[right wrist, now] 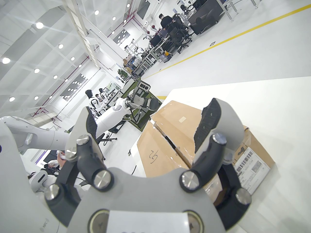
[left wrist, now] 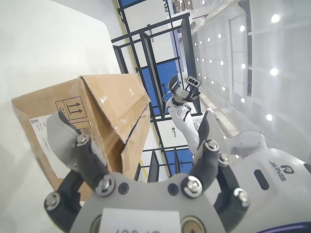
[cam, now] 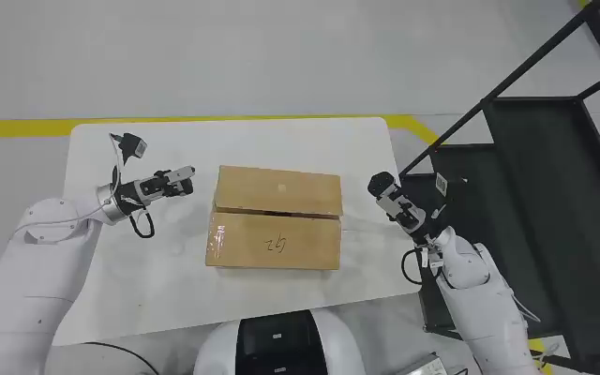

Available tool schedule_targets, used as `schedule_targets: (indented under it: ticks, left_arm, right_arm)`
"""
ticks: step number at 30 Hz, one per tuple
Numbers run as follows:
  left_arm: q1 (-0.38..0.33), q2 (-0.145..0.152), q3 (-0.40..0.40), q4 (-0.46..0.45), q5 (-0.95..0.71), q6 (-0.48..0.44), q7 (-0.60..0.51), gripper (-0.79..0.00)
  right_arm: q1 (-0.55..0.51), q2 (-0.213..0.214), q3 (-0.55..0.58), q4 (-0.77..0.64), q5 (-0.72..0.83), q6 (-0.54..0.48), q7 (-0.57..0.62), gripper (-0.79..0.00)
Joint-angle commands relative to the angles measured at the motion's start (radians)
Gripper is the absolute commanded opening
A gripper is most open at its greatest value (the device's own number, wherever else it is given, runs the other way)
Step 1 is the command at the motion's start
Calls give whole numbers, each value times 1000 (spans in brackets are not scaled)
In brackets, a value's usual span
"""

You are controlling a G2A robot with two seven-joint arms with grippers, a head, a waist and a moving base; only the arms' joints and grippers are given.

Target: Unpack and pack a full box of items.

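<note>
fingers (left wrist: pixel 60 127) of the left gripper (cam: pixel 184 178) stand spread wide with nothing between them. this gripper hovers over the left part of the white table (cam: pixel 112 281). its tips are turned toward the box (cam: pixel 277 230), near the box's left end but clear of it. in the left wrist view that end of the box (left wrist: pixel 109 103) carries a white label (left wrist: pixel 40 144) and sits just past the open tips. the box lies in the middle of the table. both top flaps are folded nearly shut with an open gap between them, with a handwritten mark on the nearer flap. off its right end, by the far corner and apart from it, hangs the right gripper (cam: pixel 380 183), likewise opened wide and empty. the right wrist view looks between its tips along the top of the box (right wrist: pixel 170 132). right of the table stands a dark metal rack (cam: pixel 534 187).
</note>
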Motion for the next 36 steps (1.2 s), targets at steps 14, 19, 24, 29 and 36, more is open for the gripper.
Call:
schedule_targets:
  ticks: [14, 19, 24, 29, 36]
  left_arm:
    - [0, 0, 0, 0, 0, 0, 0, -1]
    - [0, 0, 0, 0, 0, 0, 0, -1]
    - [0, 0, 0, 0, 0, 0, 0, 0]
    - [0, 0, 0, 0, 0, 0, 0, -1]
    - [0, 0, 0, 0, 0, 0, 0, 0]
  right_arm:
    - [0, 0, 0, 0, 0, 0, 0, -1]
    - [0, 0, 0, 0, 0, 0, 0, 0]
    - [0, 0, 0, 0, 0, 0, 0, 0]
    - [0, 0, 0, 0, 0, 0, 0, -1]
    - [-3, 2, -15, -6, 14, 18, 25, 0]
